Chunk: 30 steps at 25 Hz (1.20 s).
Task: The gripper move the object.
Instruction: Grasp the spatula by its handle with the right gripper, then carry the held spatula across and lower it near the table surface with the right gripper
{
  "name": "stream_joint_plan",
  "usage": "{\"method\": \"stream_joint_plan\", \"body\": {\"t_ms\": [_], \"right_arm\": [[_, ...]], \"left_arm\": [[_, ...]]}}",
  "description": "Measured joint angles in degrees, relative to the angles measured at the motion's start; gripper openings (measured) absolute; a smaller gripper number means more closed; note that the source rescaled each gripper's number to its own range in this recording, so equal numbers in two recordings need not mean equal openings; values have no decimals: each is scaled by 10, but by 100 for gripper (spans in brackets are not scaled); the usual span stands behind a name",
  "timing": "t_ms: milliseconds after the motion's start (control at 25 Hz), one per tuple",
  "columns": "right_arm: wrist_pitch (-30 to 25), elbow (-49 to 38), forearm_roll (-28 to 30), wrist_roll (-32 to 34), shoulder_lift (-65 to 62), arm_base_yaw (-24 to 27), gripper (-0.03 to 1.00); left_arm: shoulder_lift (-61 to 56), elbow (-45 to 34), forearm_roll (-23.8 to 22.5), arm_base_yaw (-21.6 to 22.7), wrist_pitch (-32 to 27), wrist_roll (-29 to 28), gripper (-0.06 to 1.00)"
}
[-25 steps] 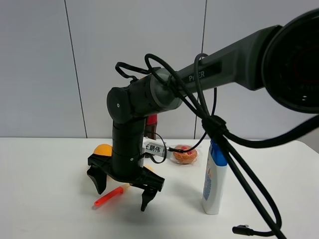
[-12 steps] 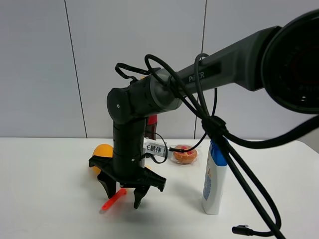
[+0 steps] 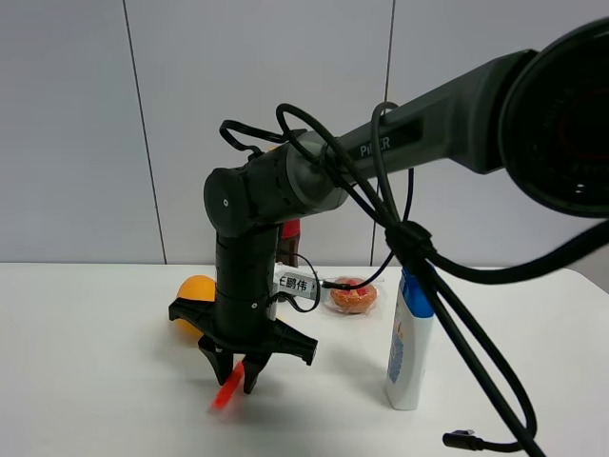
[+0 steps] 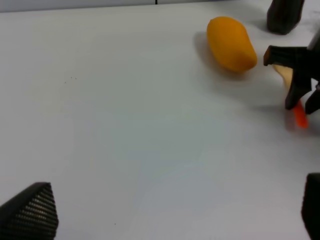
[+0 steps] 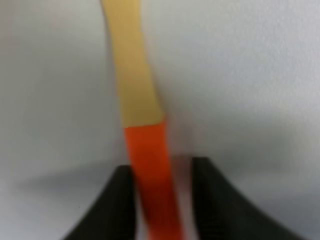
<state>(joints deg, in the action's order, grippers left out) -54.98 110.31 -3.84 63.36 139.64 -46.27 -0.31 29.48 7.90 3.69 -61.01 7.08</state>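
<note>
The spatula (image 3: pixel 226 390) has a red-orange handle and a pale yellow blade. Only the handle's end shows under the claw in the high view. My right gripper (image 3: pixel 238 374), a black claw on a thick black arm, points down at the white table and is still closing on the handle. The right wrist view shows the handle (image 5: pixel 150 170) between my two fingers (image 5: pixel 117 200) and the blade (image 5: pixel 132 75) beyond them. The left wrist view shows that claw (image 4: pixel 302 100) over the handle (image 4: pixel 300 118) from afar. My left gripper (image 4: pixel 170 210) is open and empty.
An orange oval fruit (image 3: pixel 195 290) lies just behind the claw; it also shows in the left wrist view (image 4: pixel 231 44). A white bottle with a blue cap (image 3: pixel 409 343) stands to the right. A wrapped snack (image 3: pixel 352 296) and a dark bottle (image 3: pixel 289 238) are at the back.
The right claw's prongs have come close together from wide apart around the red handle. The handle has swung from pointing out to the left to pointing more steeply down under the claw.
</note>
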Motion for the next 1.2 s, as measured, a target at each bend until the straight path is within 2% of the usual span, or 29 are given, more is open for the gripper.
{"method": "stream_joint_plan", "body": {"t_ms": [80, 440, 880, 1200], "right_arm": [[0, 0, 0, -1, 0, 0, 0], [-1, 3, 0, -24, 0, 0, 0], [-21, 110, 4, -62, -1, 0, 0], [-17, 120, -1, -88, -33, -2, 0]], "left_arm": [[0, 0, 0, 0, 0, 0, 100], [0, 0, 0, 0, 0, 0, 100], [0, 0, -1, 0, 0, -1, 100], [0, 0, -1, 0, 0, 0, 100]]}}
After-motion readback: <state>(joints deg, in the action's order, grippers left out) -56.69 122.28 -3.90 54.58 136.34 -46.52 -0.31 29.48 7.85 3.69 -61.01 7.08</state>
